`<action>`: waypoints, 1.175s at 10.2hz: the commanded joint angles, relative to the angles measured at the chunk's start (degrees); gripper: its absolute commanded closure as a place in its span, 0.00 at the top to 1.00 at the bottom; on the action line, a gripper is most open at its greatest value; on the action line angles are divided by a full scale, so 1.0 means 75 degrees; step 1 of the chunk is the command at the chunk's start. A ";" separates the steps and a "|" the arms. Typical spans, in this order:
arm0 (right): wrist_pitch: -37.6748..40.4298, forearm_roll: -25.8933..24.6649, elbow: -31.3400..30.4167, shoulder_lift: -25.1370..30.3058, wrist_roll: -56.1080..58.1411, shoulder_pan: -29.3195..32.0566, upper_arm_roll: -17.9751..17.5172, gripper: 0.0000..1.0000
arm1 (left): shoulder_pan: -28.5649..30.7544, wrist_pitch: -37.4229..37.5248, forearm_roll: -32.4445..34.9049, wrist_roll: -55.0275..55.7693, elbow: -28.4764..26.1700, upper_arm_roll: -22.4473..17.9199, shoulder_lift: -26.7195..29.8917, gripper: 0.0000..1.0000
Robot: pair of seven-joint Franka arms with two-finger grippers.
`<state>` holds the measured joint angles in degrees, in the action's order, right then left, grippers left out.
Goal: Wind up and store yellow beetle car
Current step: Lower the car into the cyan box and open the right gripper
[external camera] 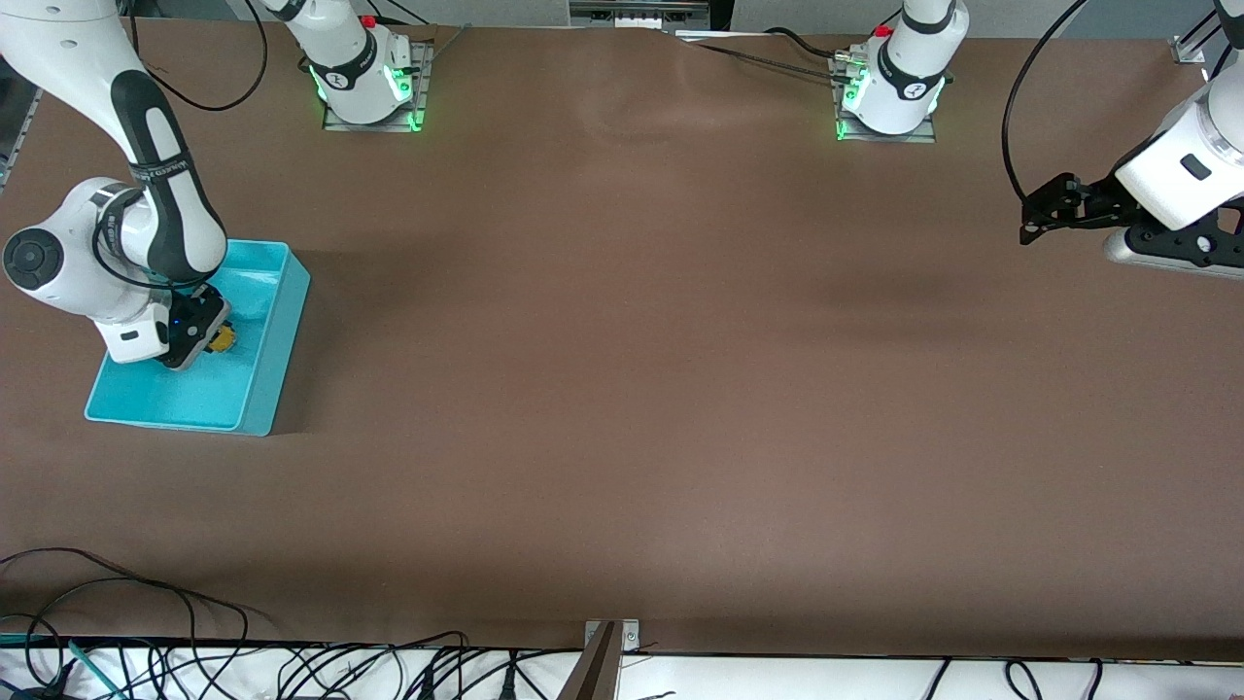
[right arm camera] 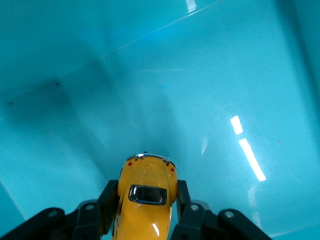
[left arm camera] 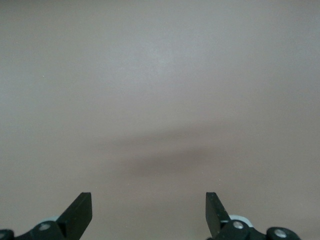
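The yellow beetle car (right arm camera: 146, 200) sits between the two black fingers of my right gripper (right arm camera: 146, 192), which is shut on its sides. In the front view the right gripper (external camera: 206, 340) is down inside a turquoise bin (external camera: 277, 331) at the right arm's end of the table, and only a bit of the yellow beetle car (external camera: 224, 339) shows under it. The right wrist view is filled with the bin's turquoise floor and walls (right arm camera: 210, 90). My left gripper (external camera: 1035, 222) hangs over bare table at the left arm's end; its fingers (left arm camera: 80, 212) stand open with nothing between them.
The brown table top (external camera: 641, 340) stretches between the two arms. Both arm bases (external camera: 369, 78) stand along the edge farthest from the front camera. Cables (external camera: 292, 671) lie off the table's nearest edge.
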<state>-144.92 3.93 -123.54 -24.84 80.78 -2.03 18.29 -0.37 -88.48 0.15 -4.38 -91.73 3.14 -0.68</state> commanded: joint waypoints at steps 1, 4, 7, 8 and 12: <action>-0.0224 0.0168 -0.0156 0.0053 0.0175 0.0059 -0.0071 0.21 | 0.0026 0.0161 0.0109 0.0091 0.0266 0.0014 -0.0108 1.00; -0.0166 0.0285 -0.0098 0.0205 0.0082 0.0047 -0.0246 0.86 | 0.0050 0.0149 0.0108 0.0080 0.0266 0.0003 -0.0108 1.00; 0.0883 0.0285 0.0369 0.1046 -0.1142 0.0001 -0.0422 0.89 | 0.0061 0.0103 0.0097 0.0080 0.0266 0.0003 -0.0120 1.00; 0.1562 0.0262 0.0626 0.1328 -0.1973 -0.0023 -0.0457 0.89 | 0.0061 0.0103 0.0097 0.0080 0.0266 -0.0009 -0.0120 1.00; 0.4456 0.0145 0.2918 0.1612 -0.5406 -0.0373 -0.0481 0.89 | 0.0061 0.0103 0.0097 0.0080 0.0266 -0.0009 -0.0120 1.00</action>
<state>-119.15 5.33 -109.13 -12.12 48.65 -3.43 14.80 -0.04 -88.49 0.15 -4.38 -91.59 2.95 -0.69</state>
